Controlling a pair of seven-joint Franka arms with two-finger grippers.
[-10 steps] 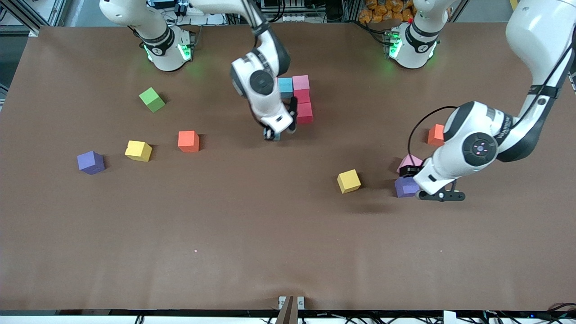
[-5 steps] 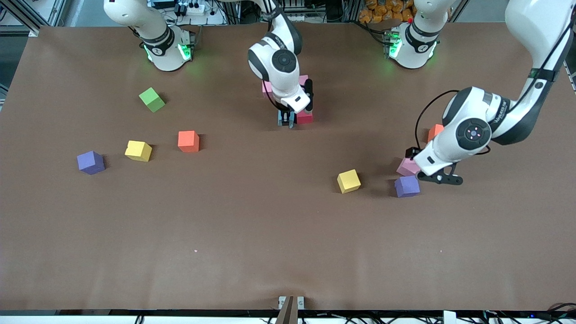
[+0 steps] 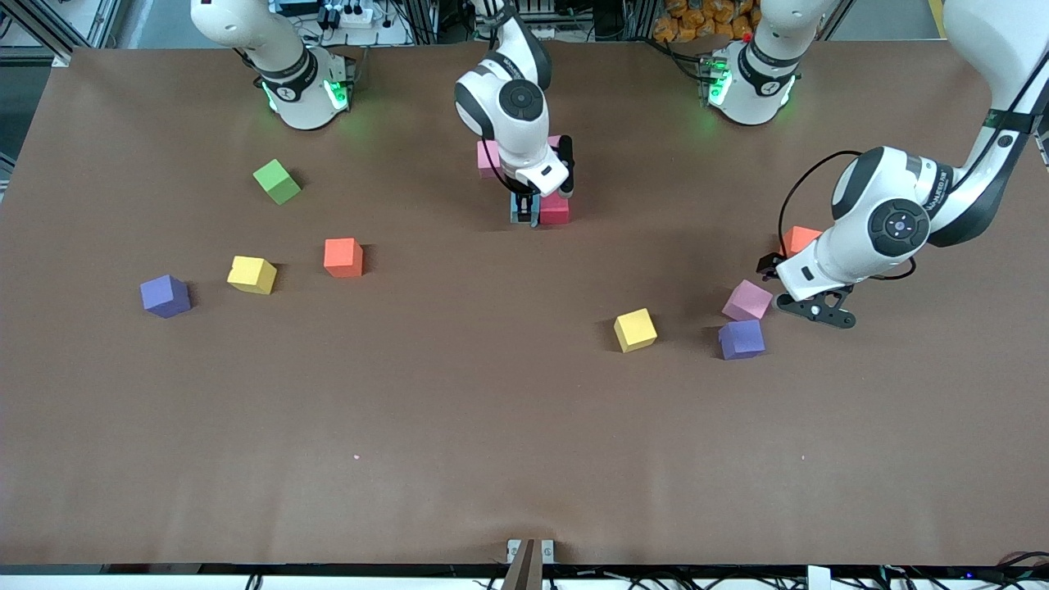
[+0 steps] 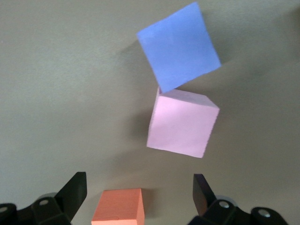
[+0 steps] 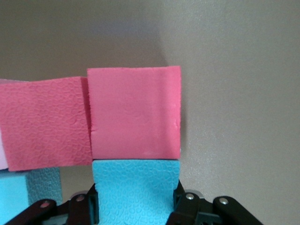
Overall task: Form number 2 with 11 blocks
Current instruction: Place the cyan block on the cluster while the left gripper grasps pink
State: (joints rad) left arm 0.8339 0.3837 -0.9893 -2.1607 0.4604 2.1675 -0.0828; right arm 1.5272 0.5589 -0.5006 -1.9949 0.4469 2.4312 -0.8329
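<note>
My right gripper [image 3: 524, 215] is shut on a blue block [image 3: 517, 210], also seen in the right wrist view [image 5: 136, 192]. It holds the block low against a red block [image 3: 556, 210] [image 5: 133, 112] of the partly built number 2. A second red block [image 5: 44, 124] and a second blue block [image 5: 28, 192] adjoin them. Pink blocks [image 3: 487, 159] [image 3: 558, 142] show past the arm. My left gripper [image 3: 778, 264] [image 4: 138, 197] is open over an orange block [image 3: 800, 238] [image 4: 119, 208]. A pink block [image 3: 747, 300] [image 4: 183, 124] and a purple block [image 3: 742, 338] [image 4: 178, 47] lie nearer the front camera.
A yellow block [image 3: 635, 329] lies beside the purple one. Toward the right arm's end lie an orange block [image 3: 342, 256], a yellow block [image 3: 252, 274], a purple block [image 3: 165, 295] and a green cube [image 3: 277, 181].
My right gripper has carried the blue block in beside the red block and lowered it. My left gripper has moved from over the purple block to over the orange block.
</note>
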